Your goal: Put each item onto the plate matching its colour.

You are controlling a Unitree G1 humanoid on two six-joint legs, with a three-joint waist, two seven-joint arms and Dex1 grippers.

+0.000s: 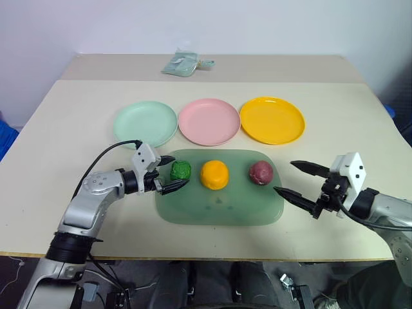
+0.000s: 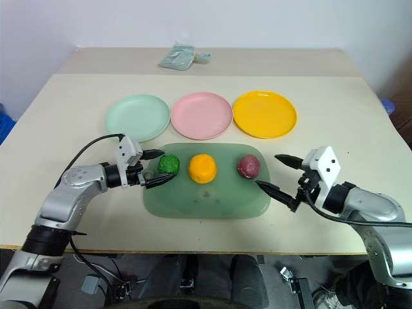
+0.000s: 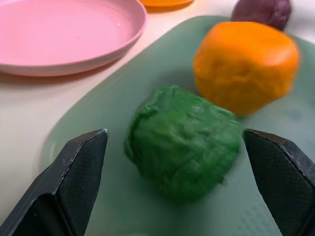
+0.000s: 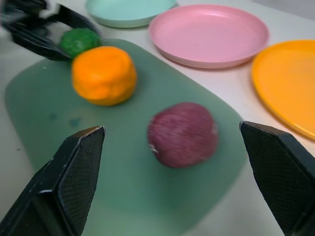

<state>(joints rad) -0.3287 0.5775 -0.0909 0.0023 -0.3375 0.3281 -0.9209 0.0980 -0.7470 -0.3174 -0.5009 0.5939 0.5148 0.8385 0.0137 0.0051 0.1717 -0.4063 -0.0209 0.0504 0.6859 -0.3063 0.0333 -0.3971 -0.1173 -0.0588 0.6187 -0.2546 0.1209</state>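
Three lumps sit in a row on the translucent green board (image 1: 219, 209): bumpy dark green (image 1: 181, 170), smooth orange (image 1: 214, 174) and maroon red (image 1: 261, 172). Behind the board lie the mint green plate (image 1: 145, 123), the pink plate (image 1: 208, 121) and the yellow plate (image 1: 271, 120), all bare. My left gripper (image 1: 174, 172) is open and straddles the green lump, one finger on each side. In the left wrist view a small gap shows between each finger (image 3: 74, 182) and the lump (image 3: 183, 142). My right gripper (image 1: 285, 176) stands open just right of the maroon lump, pointing at it without touching.
A pale green packet (image 1: 183, 64) lies at the far edge of the table, behind the plates. Bare tabletop runs along the left and right sides and in front of the board. A black cable (image 1: 109, 151) arcs over my left forearm.
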